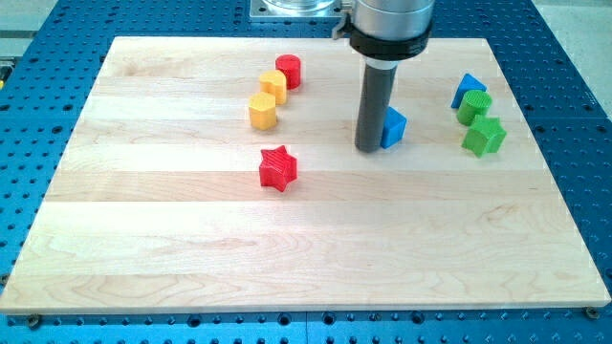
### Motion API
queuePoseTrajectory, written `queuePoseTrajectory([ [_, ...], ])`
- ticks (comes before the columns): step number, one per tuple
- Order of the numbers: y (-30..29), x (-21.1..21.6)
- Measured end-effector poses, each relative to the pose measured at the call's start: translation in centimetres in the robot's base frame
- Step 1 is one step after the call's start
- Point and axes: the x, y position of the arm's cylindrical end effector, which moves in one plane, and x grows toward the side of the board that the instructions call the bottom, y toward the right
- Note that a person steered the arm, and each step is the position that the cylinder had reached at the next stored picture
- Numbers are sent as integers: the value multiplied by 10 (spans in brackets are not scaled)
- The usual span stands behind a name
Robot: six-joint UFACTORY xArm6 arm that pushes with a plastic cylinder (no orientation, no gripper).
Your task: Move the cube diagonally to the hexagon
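Note:
A blue cube lies right of the board's middle, partly hidden by my rod. My tip rests on the board touching, or almost touching, the cube's left side. A yellow hexagon lies toward the view's upper left, with another yellow block just above it. The hexagon is far to the left of the cube and my tip.
A red cylinder sits above the yellow blocks. A red star lies near the middle. At the right are a blue block, a green block and a green star-like block. The wooden board lies on a blue perforated table.

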Motion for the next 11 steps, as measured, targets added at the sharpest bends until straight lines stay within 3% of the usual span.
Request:
queuePoseTrajectory([
  [2,3,36],
  [4,51,-48],
  [8,-2,-66],
  [11,65,-163],
])
